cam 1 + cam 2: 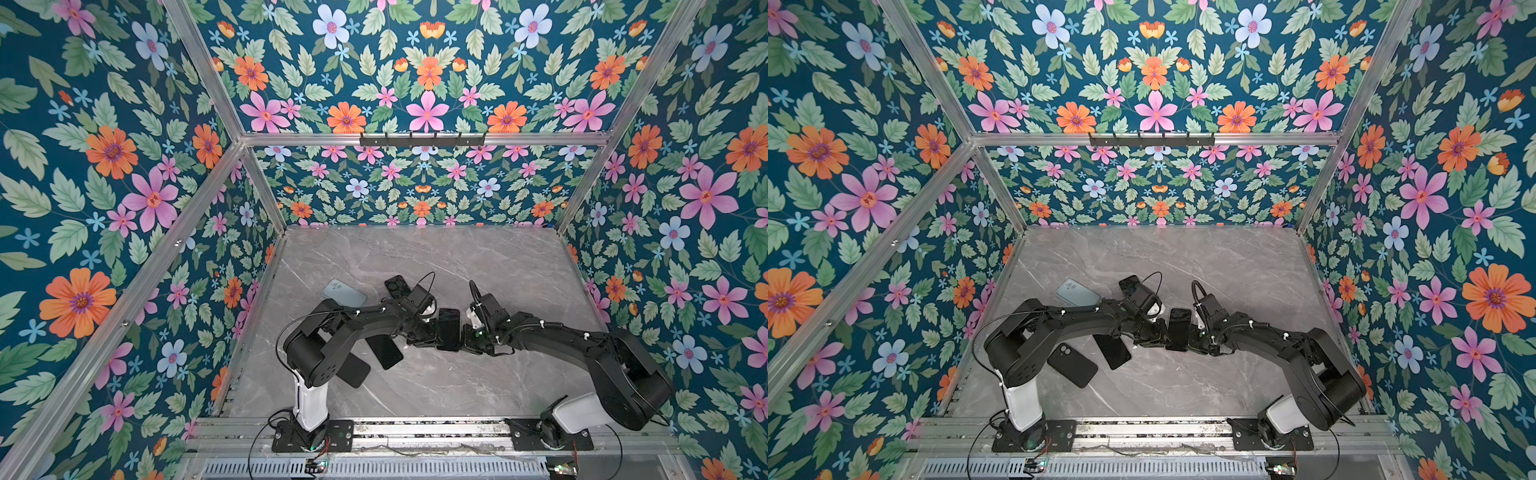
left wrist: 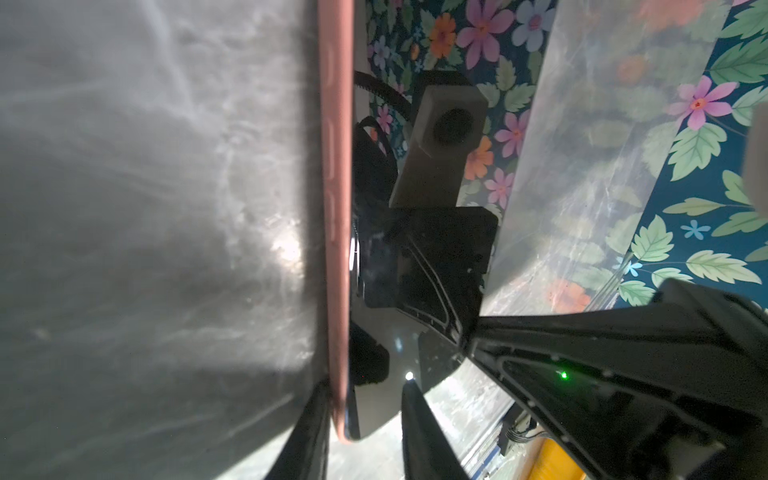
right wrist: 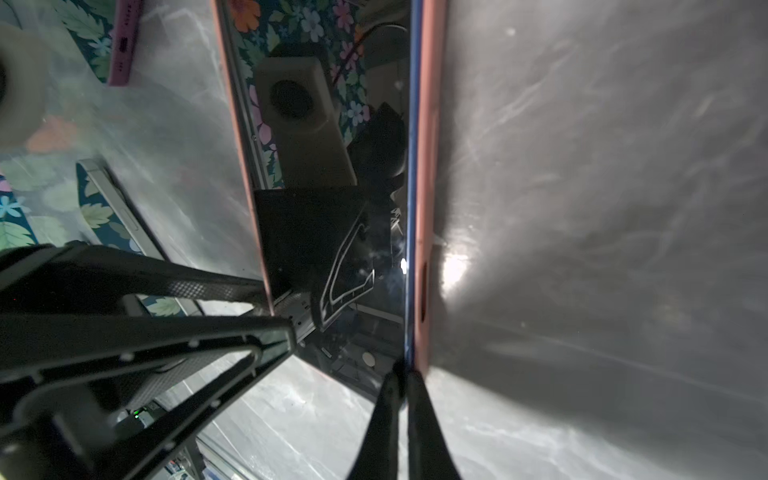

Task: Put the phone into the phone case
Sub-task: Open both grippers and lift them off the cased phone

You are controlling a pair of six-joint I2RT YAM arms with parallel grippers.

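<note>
phone (image 1: 449,330) lies mid table (image 1: 478,257), in pink case (image 2: 336,208). left gripper (image 2: 368,386) is part open around phone and case edge; right gripper (image 3: 405,374) fingers pressed together at rim seam. Likely rigid, slick glass, soft rim: grip long edges, press corners gently.

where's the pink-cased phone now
In both top views the black phone in its salmon-pink case sits mid-table, between the left gripper and right gripper.

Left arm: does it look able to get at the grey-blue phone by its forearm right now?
Probably not yet: the left gripper is part open around the pink case's edge, so it's busy. The grey-blue phone itself lies uncovered close by.
</note>
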